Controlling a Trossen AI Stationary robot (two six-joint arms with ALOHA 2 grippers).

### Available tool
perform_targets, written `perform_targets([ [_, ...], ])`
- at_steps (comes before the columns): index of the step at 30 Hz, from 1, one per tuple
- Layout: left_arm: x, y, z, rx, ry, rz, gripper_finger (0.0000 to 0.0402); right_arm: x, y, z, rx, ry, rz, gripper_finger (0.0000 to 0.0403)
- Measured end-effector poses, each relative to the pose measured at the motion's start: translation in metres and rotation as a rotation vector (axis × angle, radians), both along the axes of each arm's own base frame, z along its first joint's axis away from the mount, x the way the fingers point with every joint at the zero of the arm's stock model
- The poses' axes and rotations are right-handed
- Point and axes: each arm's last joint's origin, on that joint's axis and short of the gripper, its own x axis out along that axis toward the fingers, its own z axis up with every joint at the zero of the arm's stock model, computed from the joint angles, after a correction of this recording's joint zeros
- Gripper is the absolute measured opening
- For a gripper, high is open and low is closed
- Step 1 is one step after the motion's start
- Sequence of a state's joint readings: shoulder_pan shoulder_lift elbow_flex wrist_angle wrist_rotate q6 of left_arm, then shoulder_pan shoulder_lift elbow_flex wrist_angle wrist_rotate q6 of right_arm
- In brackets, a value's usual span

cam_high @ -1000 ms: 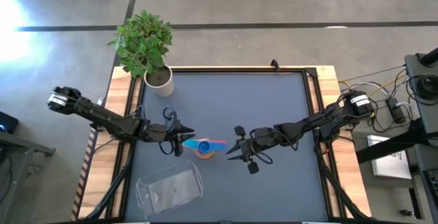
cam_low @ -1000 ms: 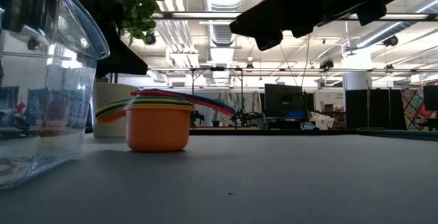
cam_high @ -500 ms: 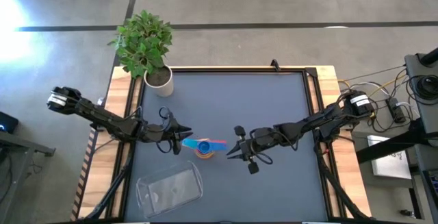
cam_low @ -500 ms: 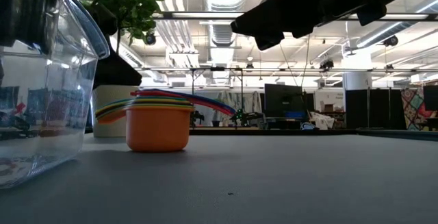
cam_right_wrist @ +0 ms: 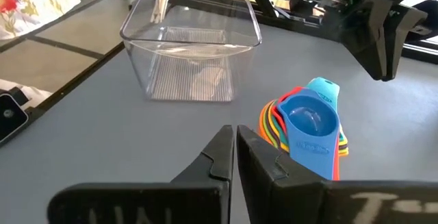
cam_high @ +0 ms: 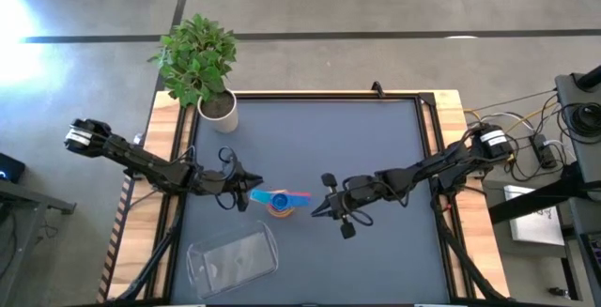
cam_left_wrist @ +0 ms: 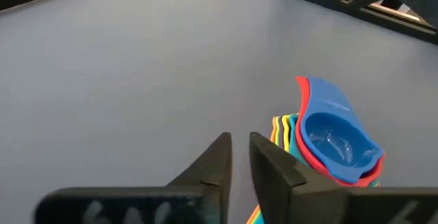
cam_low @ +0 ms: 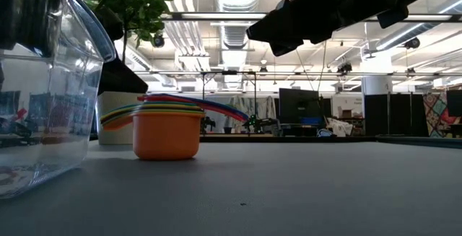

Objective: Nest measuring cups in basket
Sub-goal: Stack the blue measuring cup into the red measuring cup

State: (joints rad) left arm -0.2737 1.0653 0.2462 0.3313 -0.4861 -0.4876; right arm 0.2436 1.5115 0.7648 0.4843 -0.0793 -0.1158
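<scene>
The measuring cups (cam_high: 280,202) stand nested in one stack on the grey table, blue cup on top (cam_left_wrist: 332,138) and orange cup (cam_low: 166,135) at the bottom, their handles fanned out. The clear basket (cam_high: 232,255) rests on its base near the front left, with no cup in it. My left gripper (cam_high: 250,191) hovers just left of the stack, above the handles; its fingers (cam_left_wrist: 226,157) are shut with only a narrow slit and hold nothing. My right gripper (cam_high: 315,211) hangs shut to the right of the stack, above the table (cam_right_wrist: 233,138).
A white pot with a green plant (cam_high: 218,110) stands at the far left corner. The table's raised wooden frame (cam_high: 441,147) runs along its sides. Open grey tabletop lies behind and to the right of the stack.
My right gripper has shut in place. My left gripper has sunk a little beside the stack and drawn slightly toward the table's left edge. The cups and the basket have not moved.
</scene>
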Motion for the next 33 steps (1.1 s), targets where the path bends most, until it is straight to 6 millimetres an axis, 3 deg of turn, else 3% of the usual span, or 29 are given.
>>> perform_targets([
  [3, 0.0, 0.0, 0.0, 0.002, 0.006, -0.005, 0.0006, 0.0, 0.0, -0.001, -0.004, 0.003, 0.001, 0.0008],
  [21, -0.001, 0.0, -0.002, -0.109, -0.004, 0.041, 0.0, 0.003, 0.001, -0.007, 0.016, 0.006, 0.006, 0.0008],
  [24, -0.002, 0.0, -0.004, -0.109, 0.014, 0.043, 0.0, 0.013, 0.005, -0.008, 0.03, 0.009, 0.006, 0.0008],
  [33, -0.003, 0.001, -0.01, -0.148, 0.071, 0.035, 0.0, 0.04, 0.016, -0.015, -0.06, 0.243, 0.021, 0.0008],
])
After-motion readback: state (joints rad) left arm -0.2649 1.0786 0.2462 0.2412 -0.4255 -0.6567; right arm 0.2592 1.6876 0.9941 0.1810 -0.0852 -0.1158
